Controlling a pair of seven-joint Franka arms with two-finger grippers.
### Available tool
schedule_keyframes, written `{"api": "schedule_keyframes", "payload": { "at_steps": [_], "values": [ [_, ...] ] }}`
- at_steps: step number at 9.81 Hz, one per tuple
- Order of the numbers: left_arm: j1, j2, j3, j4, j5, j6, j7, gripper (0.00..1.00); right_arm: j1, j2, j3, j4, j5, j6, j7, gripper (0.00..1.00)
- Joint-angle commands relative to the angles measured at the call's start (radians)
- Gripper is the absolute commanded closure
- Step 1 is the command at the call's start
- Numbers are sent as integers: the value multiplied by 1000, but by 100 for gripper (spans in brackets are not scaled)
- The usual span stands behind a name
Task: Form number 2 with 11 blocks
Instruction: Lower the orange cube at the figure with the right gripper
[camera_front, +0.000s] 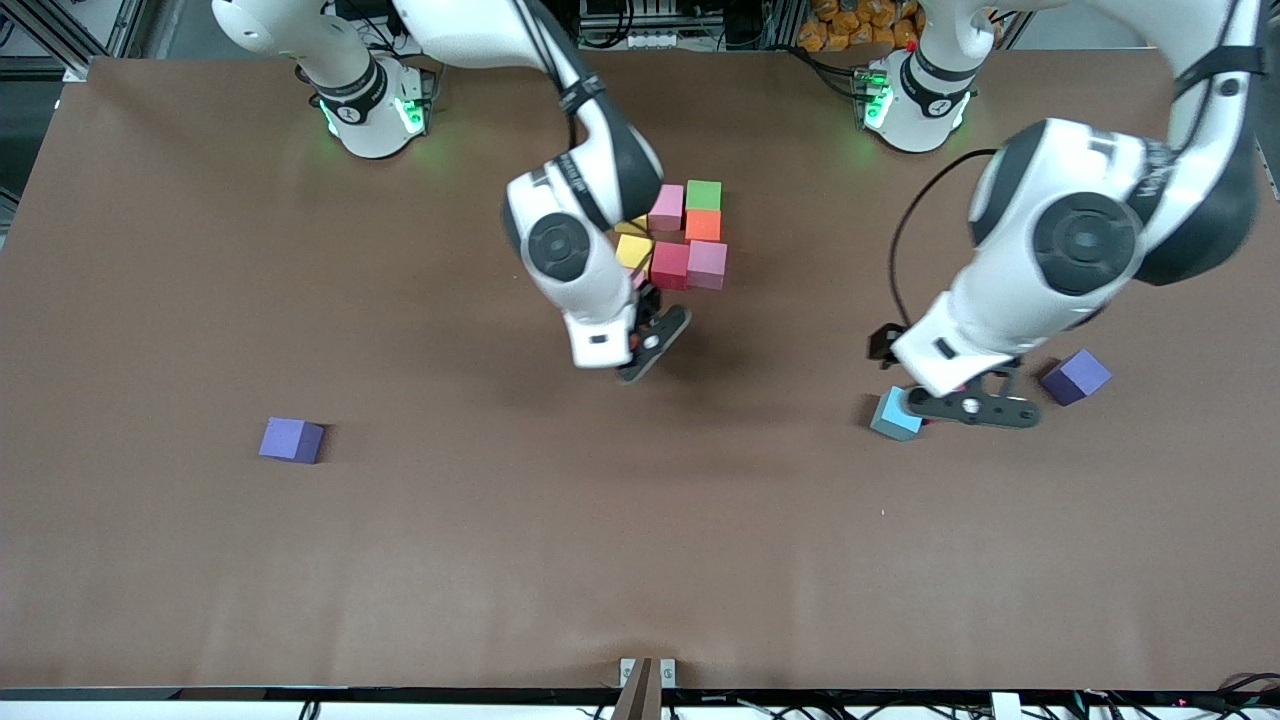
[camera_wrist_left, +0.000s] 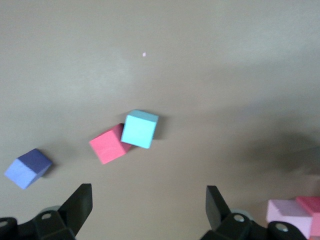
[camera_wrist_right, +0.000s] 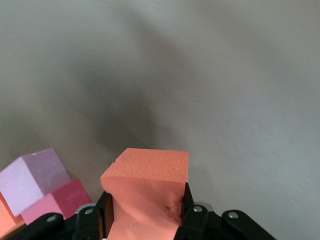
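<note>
Your right hand (camera_wrist_right: 145, 220) clamps an orange block (camera_wrist_right: 147, 172) beside the half-built cluster (camera_front: 678, 238); your left hand (camera_wrist_left: 147, 205) hangs wide over the light blue block (camera_wrist_left: 140, 129).

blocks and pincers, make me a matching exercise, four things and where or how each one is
Things:
1. orange block
2. light blue block
3. green block
4. left pincer

States:
A. open, over the table above a light blue and a pink block
B. squeezed in the shut right pincer
C. in the cluster, at its edge nearest the robots' bases
D. on the table, beside a pink block

Pairs: 1-B, 2-D, 3-C, 4-A
</note>
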Motion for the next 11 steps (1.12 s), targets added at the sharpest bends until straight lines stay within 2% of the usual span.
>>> {"api": "schedule_keyframes", "payload": {
  "at_steps": [1, 3, 7, 9, 11],
  "values": [
    [35, -20, -7, -77, 15, 50, 91, 0, -11, 44, 73, 56, -21, 85, -63, 100],
    [37, 0, -5, -120, 62, 107, 141, 0, -11, 84, 108, 88, -21, 102, -105, 100],
    [32, 23, -7, -264, 64, 317, 237, 0, 15, 130, 114, 105, -47, 94, -173, 100],
    [35, 34, -7, -284, 62, 347, 265, 0, 7, 131, 128, 105, -116, 87, -203, 100],
    [34, 46, -9, -281, 53, 350, 265, 0, 4, 131, 128, 105, -131, 53, -257, 100]
  ]
}}
